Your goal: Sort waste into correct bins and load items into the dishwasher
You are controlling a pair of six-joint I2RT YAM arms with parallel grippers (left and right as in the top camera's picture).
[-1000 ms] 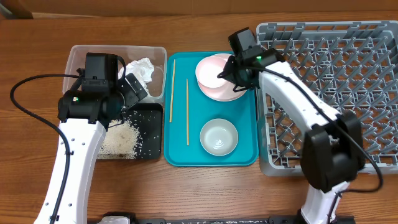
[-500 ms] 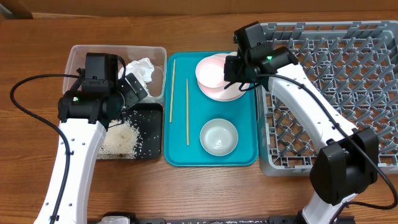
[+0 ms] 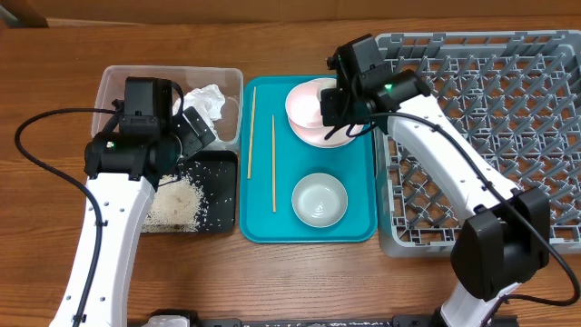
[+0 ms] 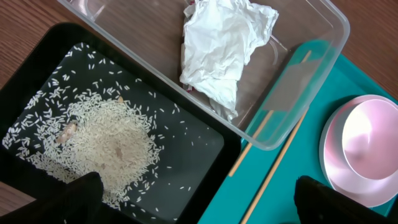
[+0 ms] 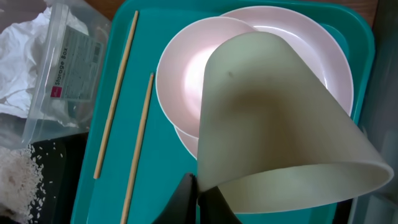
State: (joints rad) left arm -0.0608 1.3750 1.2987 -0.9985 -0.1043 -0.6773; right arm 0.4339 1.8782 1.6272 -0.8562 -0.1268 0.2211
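In the right wrist view my right gripper (image 5: 199, 186) is shut on the rim of a pale cup (image 5: 280, 124), tilted above the pink bowl (image 5: 186, 93) that sits on the plate (image 5: 323, 56). Overhead, that gripper (image 3: 338, 104) hovers over the bowl (image 3: 304, 104), beside the grey dish rack (image 3: 508, 118). Two chopsticks (image 3: 251, 132) (image 3: 273, 163) and a pale green bowl (image 3: 320, 199) lie on the teal tray (image 3: 363, 227). My left gripper (image 4: 202, 199) is open and empty above the black tray (image 4: 186, 149) with rice (image 4: 106, 140). A crumpled tissue (image 4: 221, 50) lies in the clear tub (image 4: 323, 25).
The clear tub (image 3: 113, 77) and black tray (image 3: 218, 195) sit side by side left of the teal tray. The rack fills the right side of the table. Bare wooden table (image 3: 272, 282) runs along the front.
My right gripper, still holding the cup, has shifted slightly and turned above the pink bowl. The left arm has not moved.
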